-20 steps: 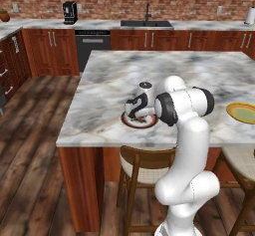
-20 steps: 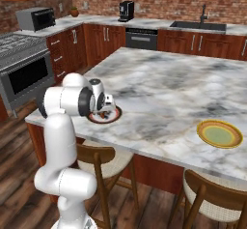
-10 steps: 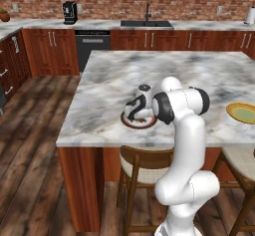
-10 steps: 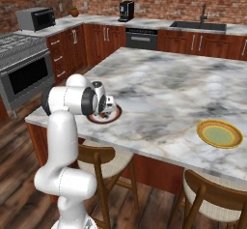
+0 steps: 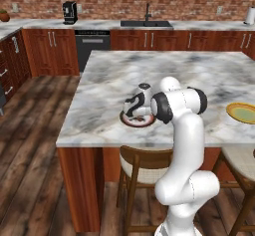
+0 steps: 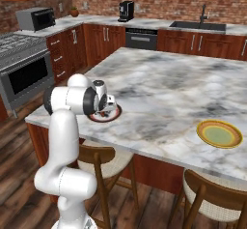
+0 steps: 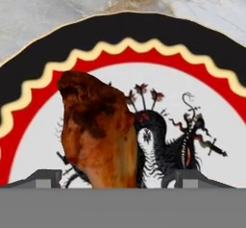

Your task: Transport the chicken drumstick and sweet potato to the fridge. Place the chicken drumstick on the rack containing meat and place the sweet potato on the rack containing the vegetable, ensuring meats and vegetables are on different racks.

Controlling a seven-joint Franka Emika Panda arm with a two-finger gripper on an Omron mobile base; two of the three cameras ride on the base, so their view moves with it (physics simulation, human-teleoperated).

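The arm rises from the floor beside the island, bends at a high elbow and folds forward and down, so the gripper (image 5: pixel 133 111) points down at a plate (image 5: pixel 127 122) near the counter's (image 5: pixel 99 90) front edge. In the right base view the gripper (image 6: pixel 107 108) sits low over the plate (image 6: pixel 115 113), its wrist hiding only the back part of it. In the hand view the fingertips (image 7: pixel 41 178) stand apart with the drumstick (image 7: pixel 98 133) between them, the meaty end pointing away from the camera; whether the pads press it I cannot tell. The drumstick lies on the plate (image 7: pixel 202 78), which has a black rim, a red and cream wavy band and a dark drawing on white. A yellow-green plate (image 6: pixel 219 134) lies well apart toward the counter's right end.
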